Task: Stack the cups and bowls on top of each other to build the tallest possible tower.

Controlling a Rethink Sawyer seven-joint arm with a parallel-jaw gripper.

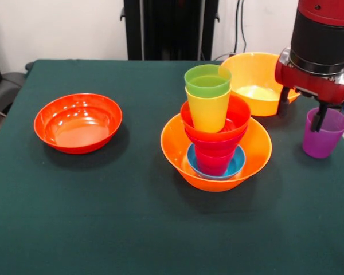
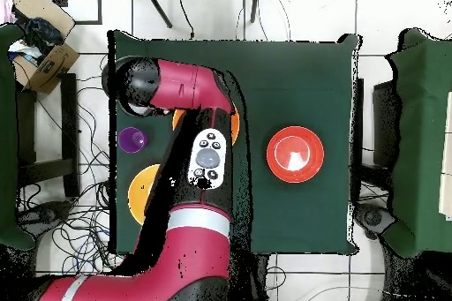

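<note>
One purple cup (image 1: 324,133) upright, mouth up, gripper (image 1: 301,109) above

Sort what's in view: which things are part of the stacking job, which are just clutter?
Job: tower in large orange bowl; purple cup at the gripper; second orange bowl; shallow red-orange bowl.
Clutter: cardboard box, floor cables.

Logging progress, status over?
Gripper at purple cup, both fingers above its rim, not grasped. Tower standing, green cup topmost. Nothing blocking.

Green table (image 1: 103,229) carries: red-orange bowl (image 1: 78,122), tower (image 1: 215,137), orange bowl (image 1: 258,83), purple cup (image 1: 324,134)
</note>
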